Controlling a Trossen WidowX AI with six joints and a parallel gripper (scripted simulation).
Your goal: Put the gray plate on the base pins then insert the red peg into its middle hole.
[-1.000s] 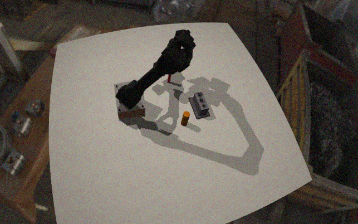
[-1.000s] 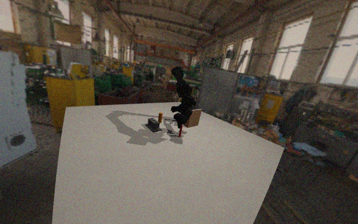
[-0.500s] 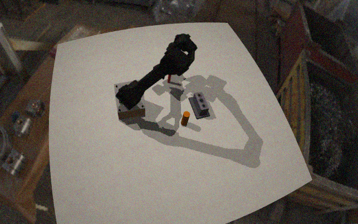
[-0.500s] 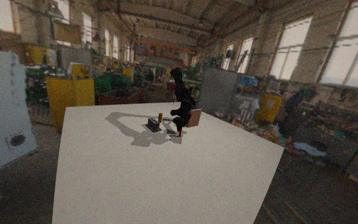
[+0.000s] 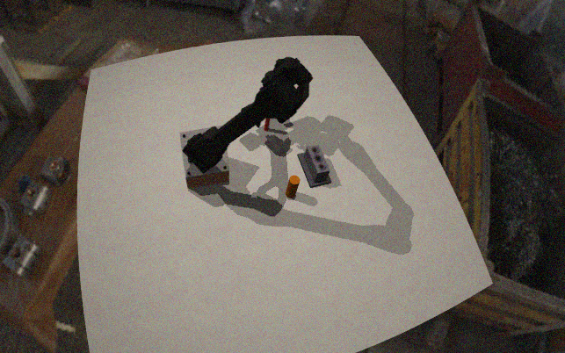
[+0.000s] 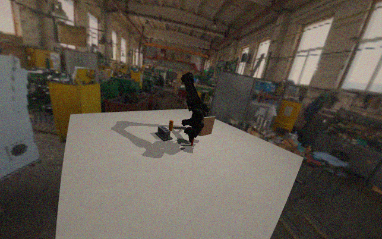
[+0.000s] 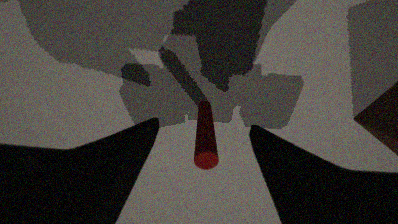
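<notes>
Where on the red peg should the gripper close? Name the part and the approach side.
Grip the red peg on its round shaft just below the top end, coming straight down from above. It stands upright on the table, centred between the open gripper fingers, with bare space on both sides for them.
</notes>
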